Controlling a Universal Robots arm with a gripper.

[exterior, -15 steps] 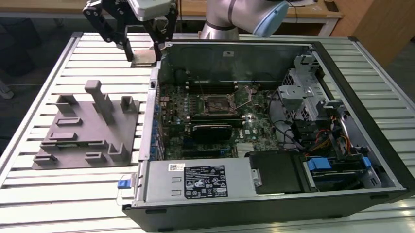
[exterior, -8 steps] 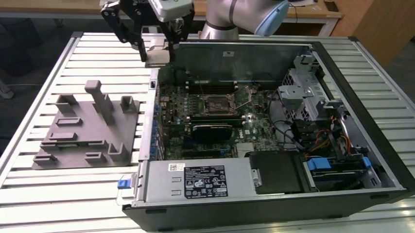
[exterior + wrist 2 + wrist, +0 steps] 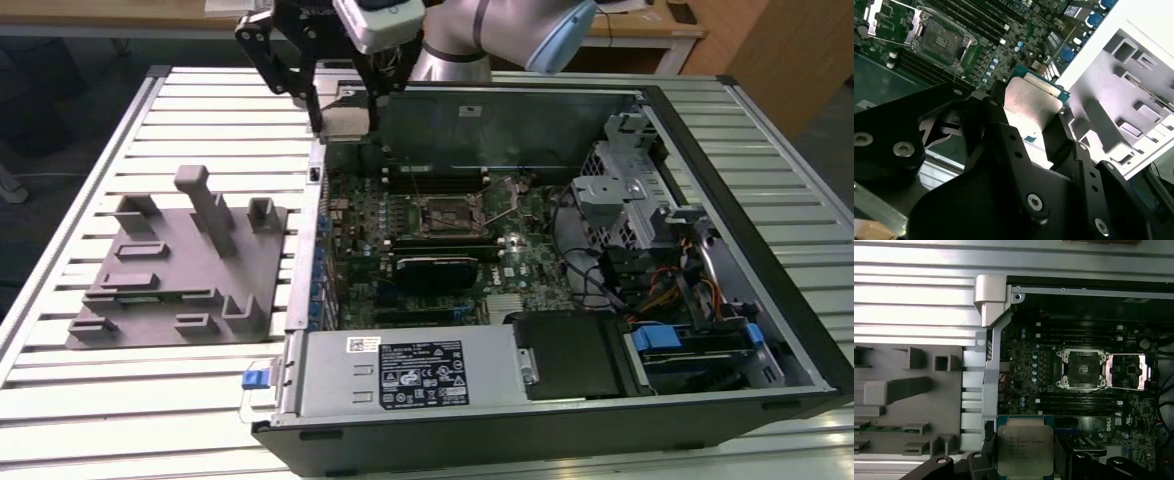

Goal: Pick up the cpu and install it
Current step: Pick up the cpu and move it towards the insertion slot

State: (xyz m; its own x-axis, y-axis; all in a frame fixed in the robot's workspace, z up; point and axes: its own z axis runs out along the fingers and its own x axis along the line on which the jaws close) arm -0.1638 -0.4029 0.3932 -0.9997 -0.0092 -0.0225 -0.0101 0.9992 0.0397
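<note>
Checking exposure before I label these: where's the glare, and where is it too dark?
Second wrist view: glare whitens the cpu top and washes out the gray fixture, while the hand is nearly black. First wrist view: the table slats blow out, but the cpu is evenly lit. Exterior view: the case interior is dim against the bright table.

Glare whitens the table (image 3: 914, 315); case (image 3: 534, 115) interior dim.
</note>
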